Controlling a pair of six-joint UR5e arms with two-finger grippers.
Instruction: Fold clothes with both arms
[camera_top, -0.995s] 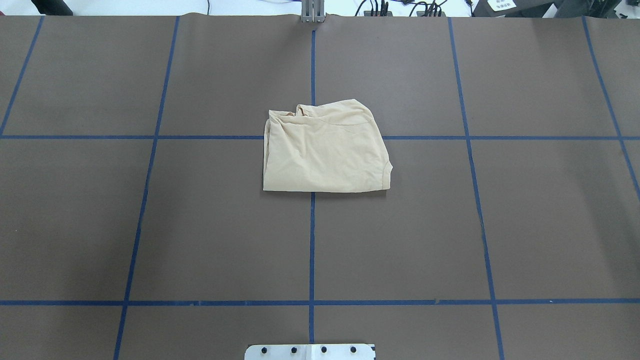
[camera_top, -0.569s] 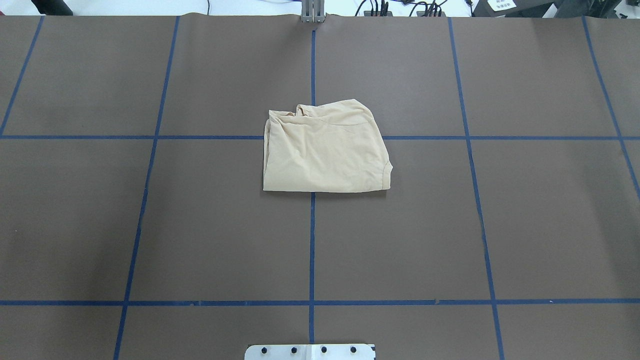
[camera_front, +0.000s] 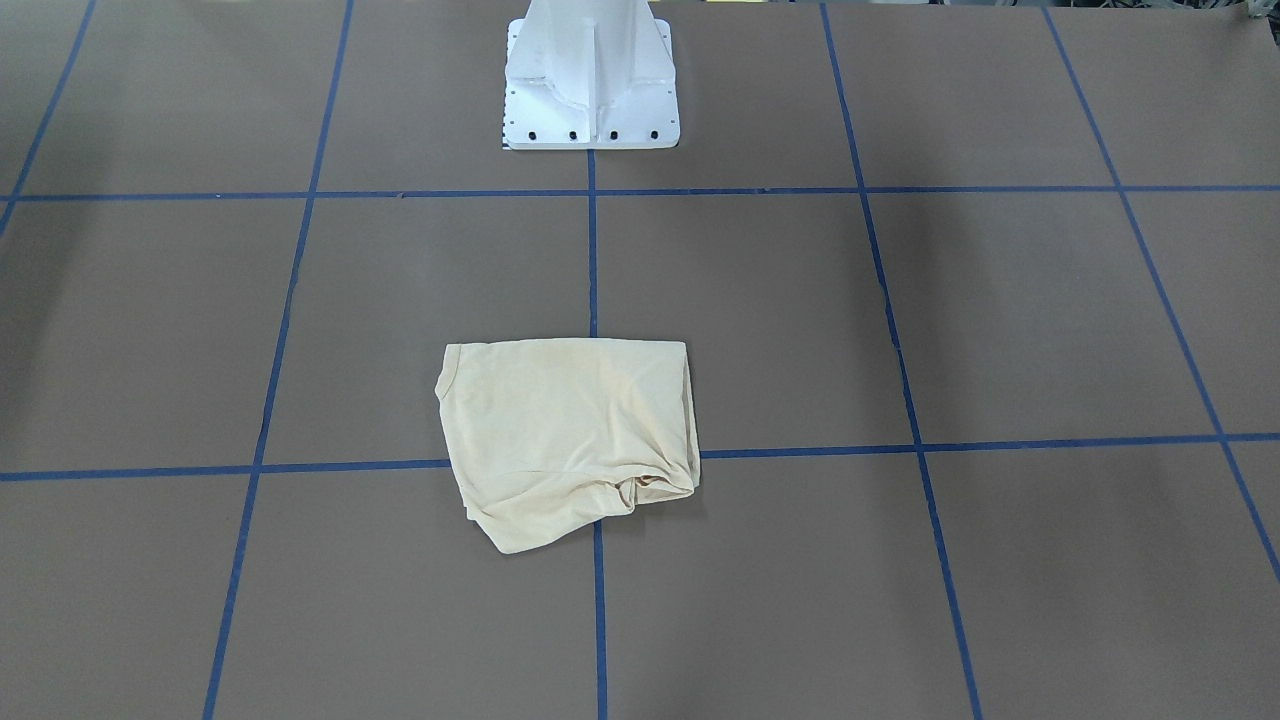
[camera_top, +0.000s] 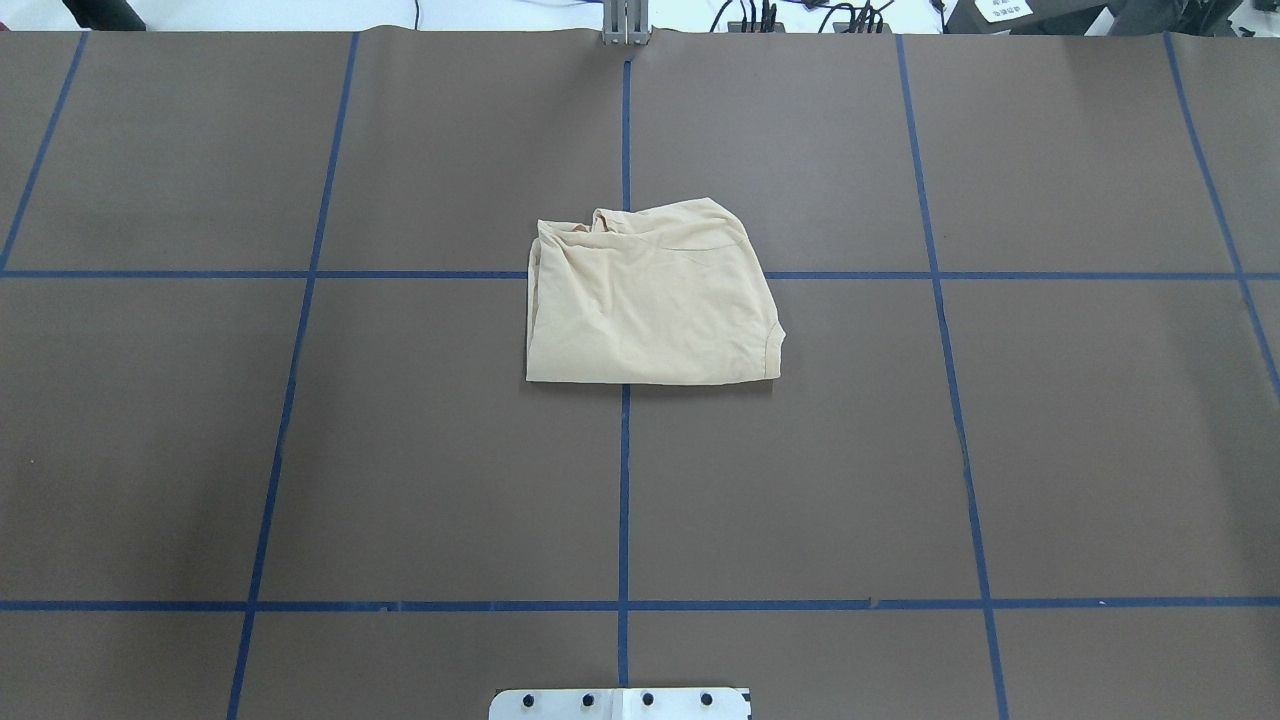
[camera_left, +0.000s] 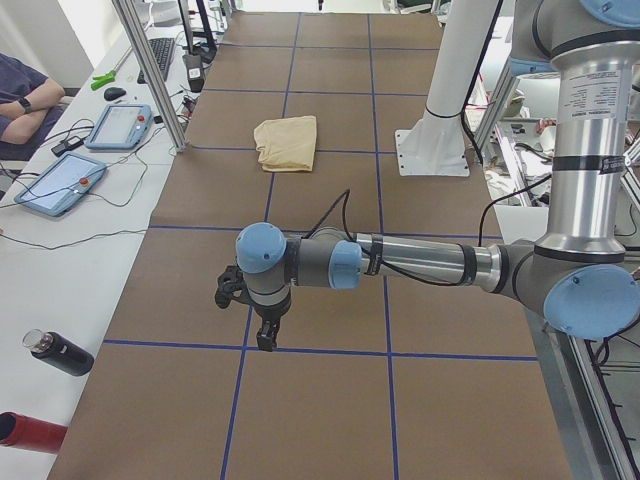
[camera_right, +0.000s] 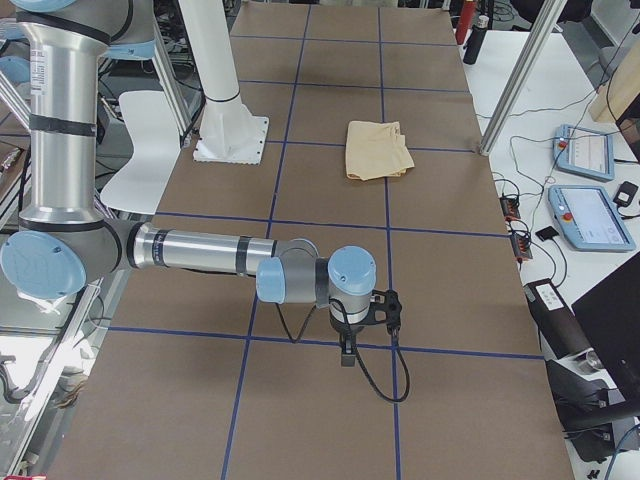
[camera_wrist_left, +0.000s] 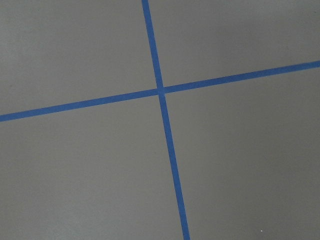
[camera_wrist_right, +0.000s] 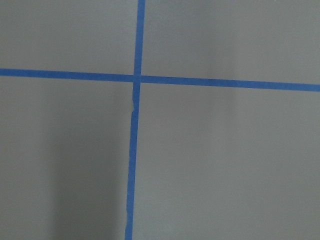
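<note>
The pale cream-yellow shirt (camera_top: 650, 300) lies folded into a small rectangle at the middle of the brown mat, also in the front-facing view (camera_front: 570, 435) and both side views (camera_left: 286, 142) (camera_right: 377, 150). Its print and neck label are hidden. My left gripper (camera_left: 262, 335) shows only in the exterior left view, hanging over the mat far from the shirt; I cannot tell if it is open or shut. My right gripper (camera_right: 347, 355) shows only in the exterior right view, likewise far from the shirt, state unclear. Both wrist views show only mat and blue tape.
The white pedestal base (camera_front: 590, 90) stands at the robot's side of the mat. Blue tape lines (camera_top: 623, 480) grid the mat. Beside the table lie tablets (camera_left: 122, 125) (camera_right: 595, 215), a dark bottle (camera_left: 60, 353) and cables. A person's arm (camera_left: 25, 95) rests at the left end.
</note>
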